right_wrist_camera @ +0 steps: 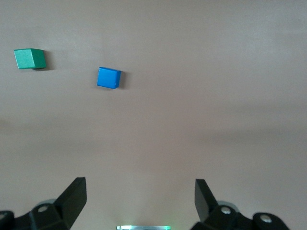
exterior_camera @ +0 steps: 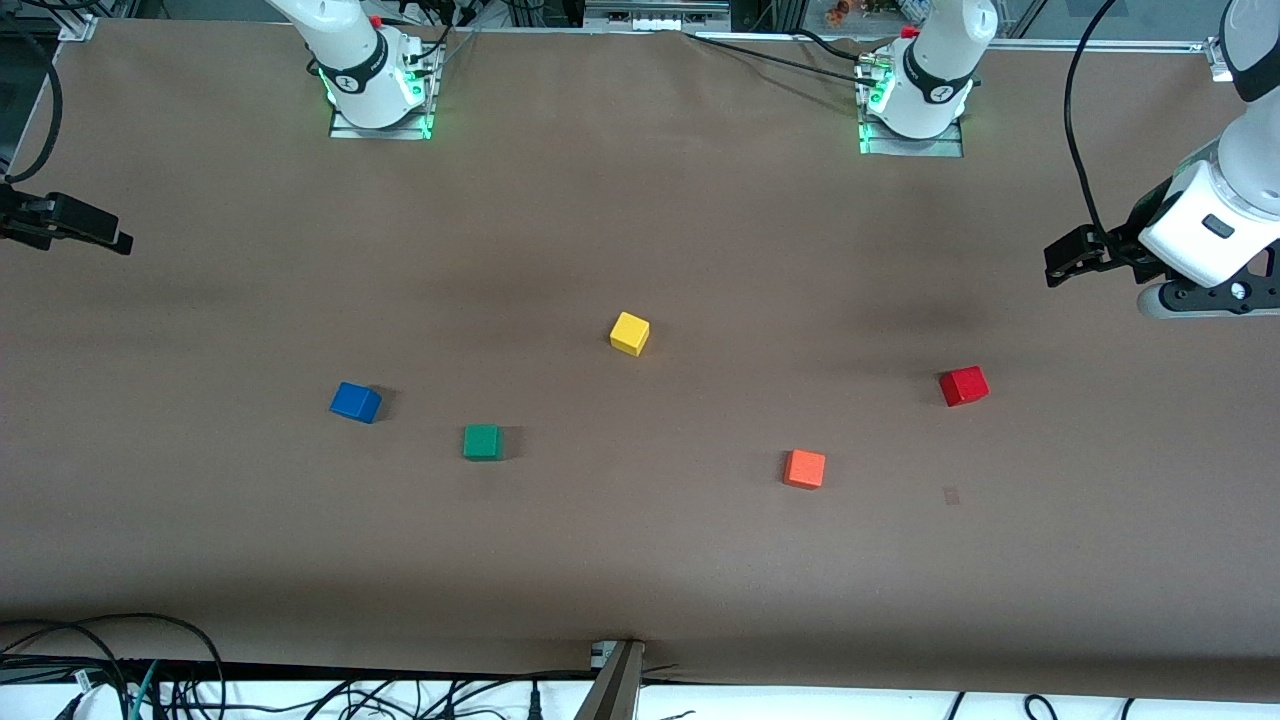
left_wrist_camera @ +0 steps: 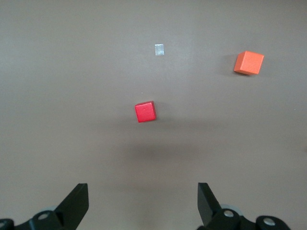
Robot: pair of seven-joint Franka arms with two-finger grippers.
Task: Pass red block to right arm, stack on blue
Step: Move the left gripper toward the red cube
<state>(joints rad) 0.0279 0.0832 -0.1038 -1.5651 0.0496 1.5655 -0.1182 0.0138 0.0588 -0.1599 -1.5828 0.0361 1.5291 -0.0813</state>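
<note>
The red block (exterior_camera: 963, 385) sits on the brown table toward the left arm's end; it also shows in the left wrist view (left_wrist_camera: 145, 111). The blue cube (exterior_camera: 356, 402) sits toward the right arm's end and shows in the right wrist view (right_wrist_camera: 109, 77). My left gripper (exterior_camera: 1062, 262) hangs open and empty in the air at the left arm's end of the table; in its wrist view (left_wrist_camera: 143, 191) the jaws stand wide apart. My right gripper (exterior_camera: 95, 228) hangs at the right arm's end, also open and empty (right_wrist_camera: 140, 187).
A yellow cube (exterior_camera: 630, 333) sits mid-table. A green cube (exterior_camera: 482, 441) lies beside the blue one, nearer the camera. An orange cube (exterior_camera: 805, 468) lies nearer the camera than the red block. A small tape mark (exterior_camera: 951, 495) is on the table. Cables run along the front edge.
</note>
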